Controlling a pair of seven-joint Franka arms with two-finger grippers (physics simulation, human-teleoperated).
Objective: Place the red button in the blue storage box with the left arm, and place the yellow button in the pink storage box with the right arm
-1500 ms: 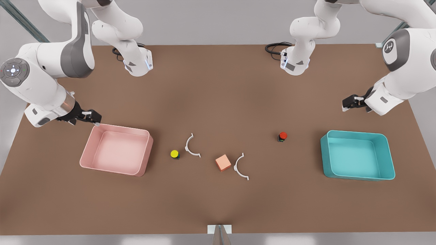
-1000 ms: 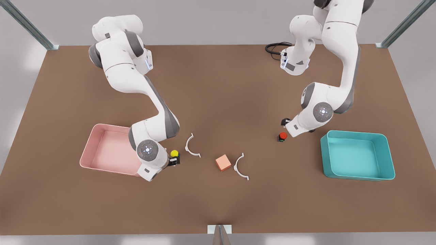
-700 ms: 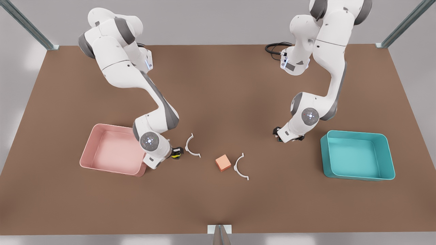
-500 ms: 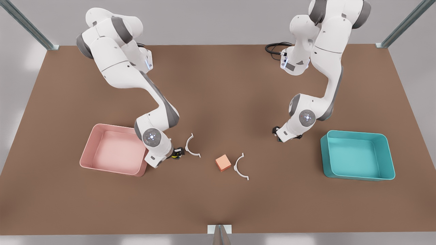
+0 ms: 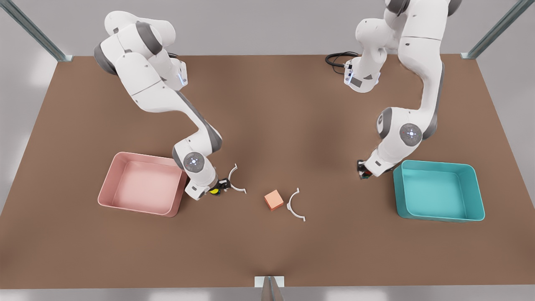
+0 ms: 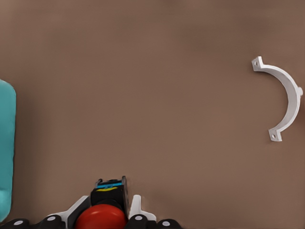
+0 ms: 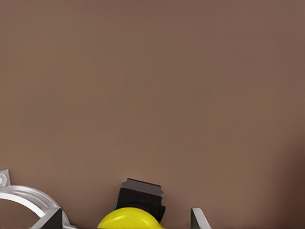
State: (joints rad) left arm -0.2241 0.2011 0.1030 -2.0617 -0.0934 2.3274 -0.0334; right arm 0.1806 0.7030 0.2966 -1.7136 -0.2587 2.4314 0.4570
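Note:
The red button [image 6: 101, 220] sits between the fingers of my left gripper [image 6: 107, 210], which is shut on it. In the front view that gripper [image 5: 364, 173] hangs just left of the blue storage box [image 5: 434, 164], whose edge also appears in the left wrist view [image 6: 5, 152]. The yellow button [image 7: 128, 219] on its black base lies between the widely spread fingers of my open right gripper [image 7: 125, 217]. Seen from the front, the yellow button [image 5: 215, 192] and the right gripper [image 5: 220, 187] are just right of the pink storage box [image 5: 142, 156].
Two white curved brackets lie on the brown table, one [image 5: 235, 180] right beside the right gripper and one [image 5: 294, 205] near the middle. An orange cube [image 5: 273, 200] sits next to the second bracket. Both arm bases stand at the table's far edge.
Both arms swung in from the sides and came down on their buttons. My left gripper has since carried the red button rightward toward the blue box. The right gripper shifted slightly right around the yellow button.

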